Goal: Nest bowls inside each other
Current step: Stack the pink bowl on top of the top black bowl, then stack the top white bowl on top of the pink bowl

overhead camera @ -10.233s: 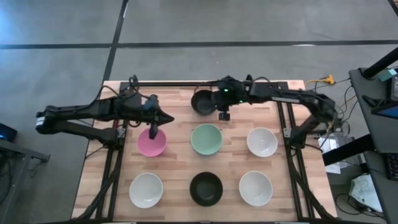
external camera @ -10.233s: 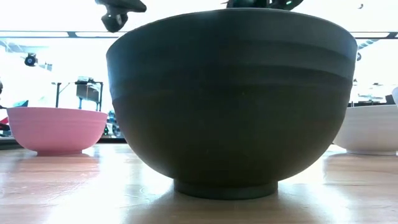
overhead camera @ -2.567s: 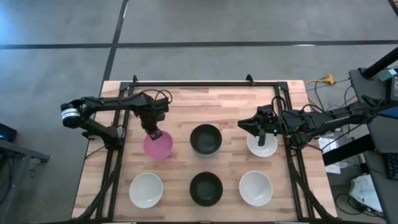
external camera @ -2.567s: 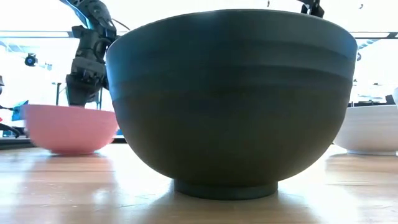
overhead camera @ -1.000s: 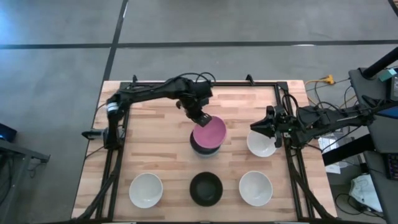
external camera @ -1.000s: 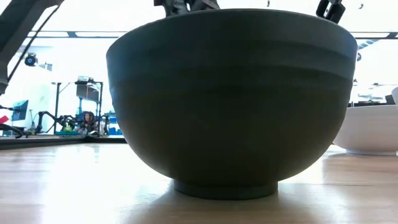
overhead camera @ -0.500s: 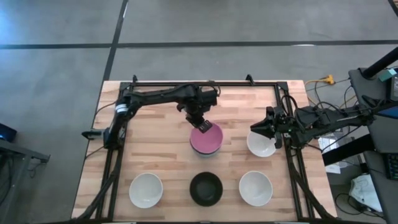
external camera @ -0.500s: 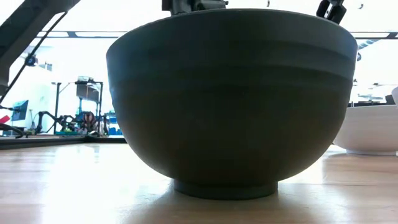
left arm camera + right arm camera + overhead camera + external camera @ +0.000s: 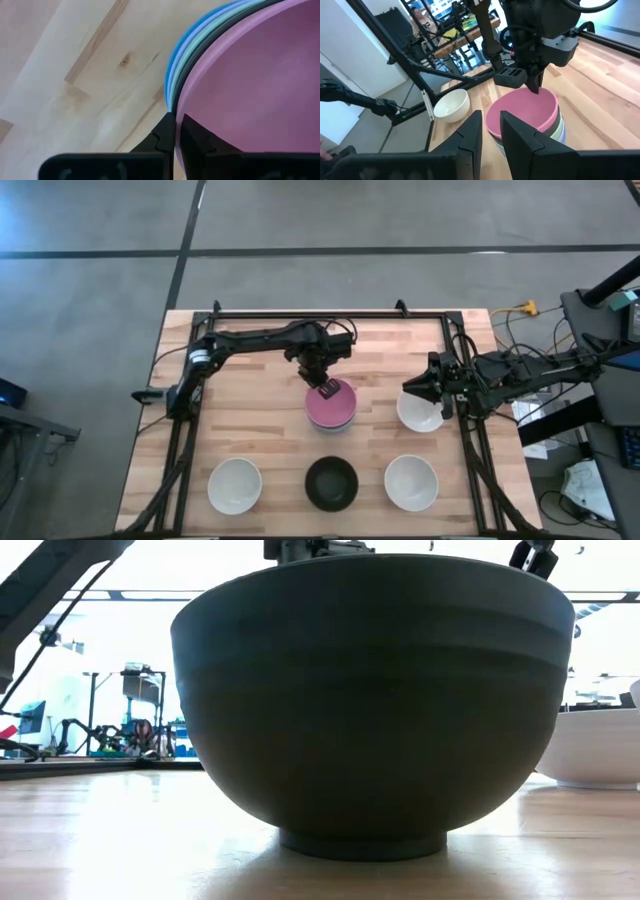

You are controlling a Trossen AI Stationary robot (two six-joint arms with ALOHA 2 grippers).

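Note:
The pink bowl [image 9: 331, 407] sits on top of a stack in the table's middle. The left wrist view shows blue, mint green and black rims [image 9: 176, 70] under the pink bowl [image 9: 260, 85]. My left gripper [image 9: 324, 386] is shut on its far-left rim. My right gripper [image 9: 412, 386] hovers open over the left rim of a white bowl [image 9: 421, 413]. Two white bowls [image 9: 235, 485] [image 9: 411, 482] and a black bowl [image 9: 331, 482] stand on their bases in the near row. That black bowl [image 9: 370, 700] fills the low view. My left gripper [image 9: 176, 117] pinches the pink bowl's rim [image 9: 182, 101] at its far-left side, with one finger inside the bowl and one outside. The fingers come from above, pointing down. The bowl sits level, nested in the stack.
Black frame rails [image 9: 190, 440] run along the table's left, right and far sides. Bare wood lies left of the stack [image 9: 250, 410] and along the far edge. My right wrist view shows the stack [image 9: 525, 122] and a white bowl [image 9: 451, 105] beyond it.
My left gripper has moved down and slightly toward the near edge, still shut on the pink bowl. The bowl hung tilted above the stack a second ago; it now sits level inside it.

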